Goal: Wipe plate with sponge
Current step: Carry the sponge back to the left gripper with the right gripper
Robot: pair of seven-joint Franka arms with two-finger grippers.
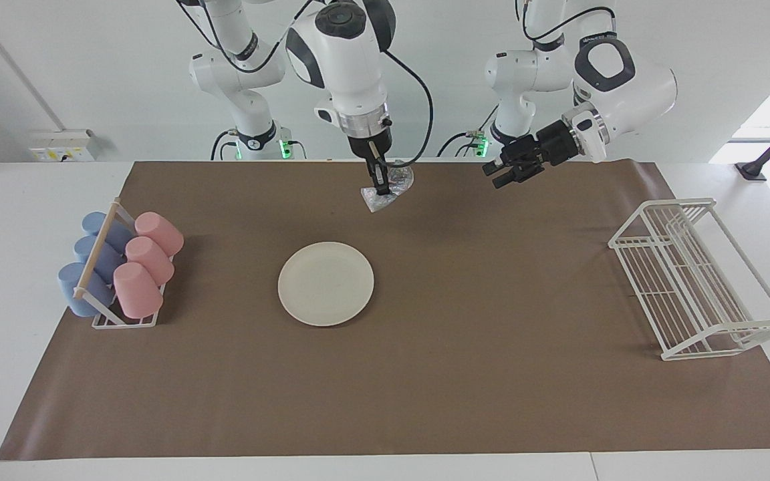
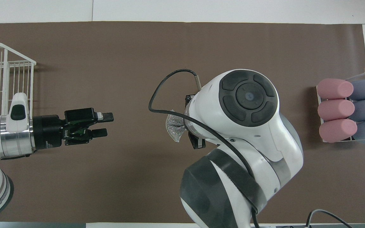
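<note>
The cream-white plate [image 1: 325, 283] lies flat and bare on the brown mat [image 1: 492, 334] in the facing view. In the overhead view the raised right arm covers it. My right gripper [image 1: 379, 184] hangs high over the mat, off the plate, and is shut on the sponge [image 1: 390, 188], a shiny speckled wad that dangles from its fingertips. From above, the sponge [image 2: 174, 128] pokes out beside the right wrist. My left gripper [image 1: 500, 176] is open and holds nothing, in the air over the mat toward the left arm's end; the overhead view shows the left gripper [image 2: 105, 125] with its fingers apart.
A small rack of pink and blue cups [image 1: 121, 267] lying on their sides sits at the right arm's end of the mat. A white wire dish rack [image 1: 692, 280] stands at the left arm's end. Brown mat surrounds the plate.
</note>
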